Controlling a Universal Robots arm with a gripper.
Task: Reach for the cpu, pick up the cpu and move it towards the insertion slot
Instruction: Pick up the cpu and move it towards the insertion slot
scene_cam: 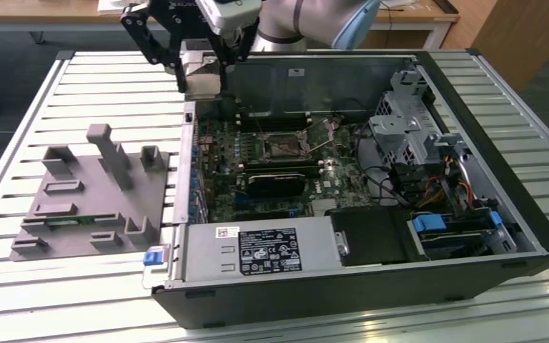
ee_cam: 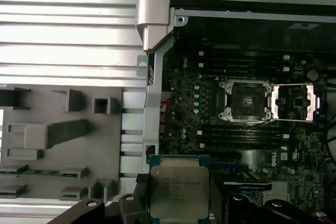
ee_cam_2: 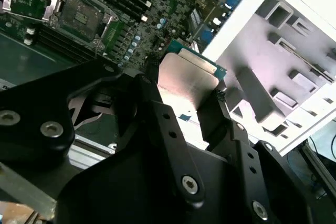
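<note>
Above the open computer case's (scene_cam: 503,179) edge, between the grey fixture block (scene_cam: 94,193) and the motherboard (scene_cam: 284,171), the gripper (ee_cam: 178,203) hangs with its jaws clamped on the cpu (ee_cam: 177,190), well apart from the insertion slot (ee_cam: 247,100).

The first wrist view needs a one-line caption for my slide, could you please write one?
End effector holding the cpu above the motherboard, apart from the open insertion slot.
</note>
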